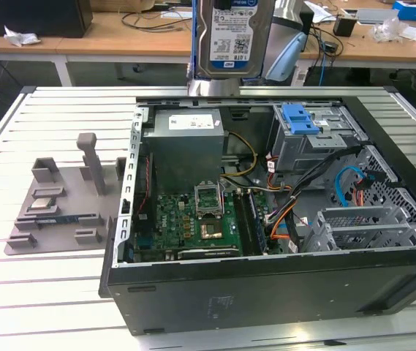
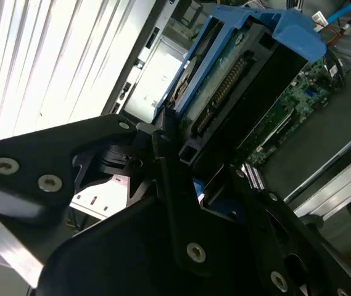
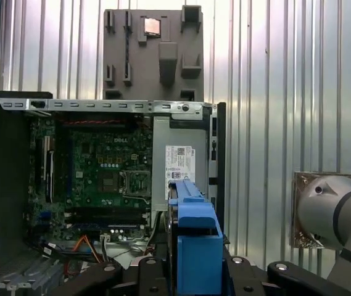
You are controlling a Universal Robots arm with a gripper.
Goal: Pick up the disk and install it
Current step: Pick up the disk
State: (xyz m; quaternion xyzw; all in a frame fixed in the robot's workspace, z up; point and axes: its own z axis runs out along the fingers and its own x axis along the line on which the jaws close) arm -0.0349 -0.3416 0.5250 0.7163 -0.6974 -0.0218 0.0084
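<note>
Claw (image 2: 190, 163): you're clamping the disk (image 1: 233, 36) by its blue carrier (image 3: 197, 240).
Disk pos: hanging above open PC case (image 1: 266, 292).

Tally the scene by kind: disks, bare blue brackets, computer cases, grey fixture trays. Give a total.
disk, held aloft: 1
bare blue bracket, at the drive bay: 1
computer case, open: 1
grey fixture tray, beside it: 1
Total: 4
</note>
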